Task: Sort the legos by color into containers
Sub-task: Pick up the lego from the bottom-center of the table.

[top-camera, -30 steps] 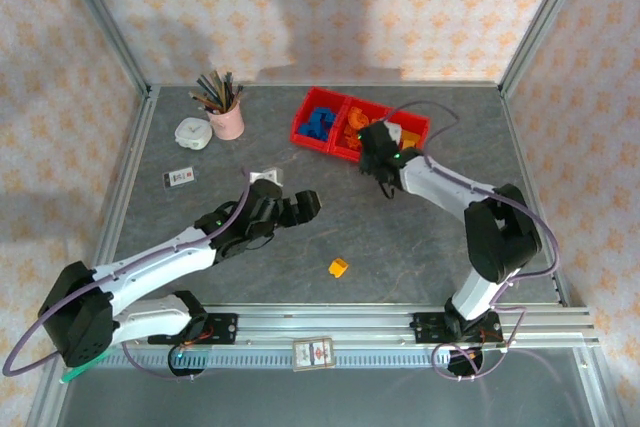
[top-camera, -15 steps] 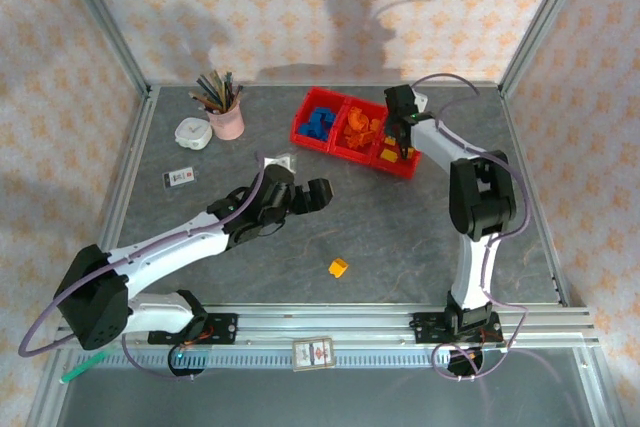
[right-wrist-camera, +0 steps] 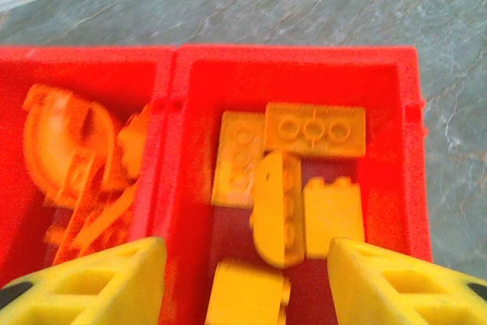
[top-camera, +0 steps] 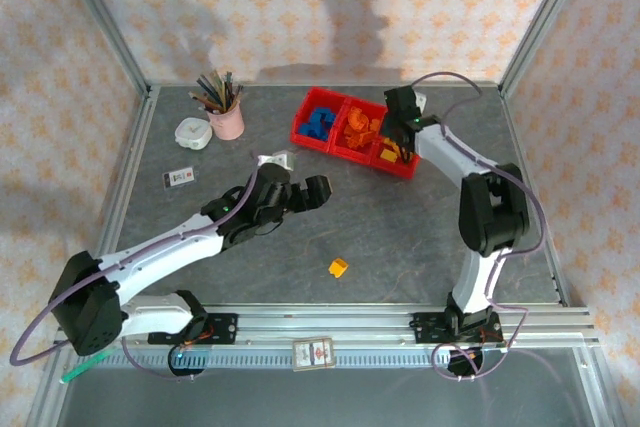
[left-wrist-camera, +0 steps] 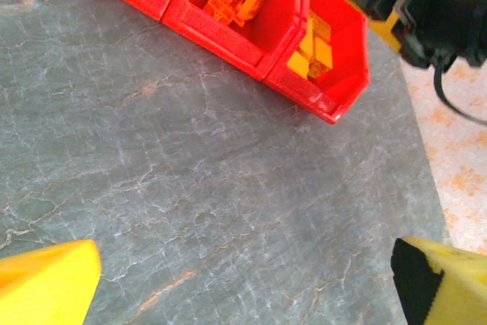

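Top external: grey veined table [top-camera: 400, 237] inside patterned walls [top-camera: 300, 7]; left claw [top-camera: 298, 181] and right claw [top-camera: 397, 142] gape empty.

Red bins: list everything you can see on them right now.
Three joined, glossy red plastic bins form one open-topped row, sitting flat and slightly skewed at the far side of the table. Left to right in the top view they hold blue bricks, orange bricks, some curved, and yellow bricks. Thin shared walls divide them. The right hand hovers open over the yellow compartment, not visibly touching it.
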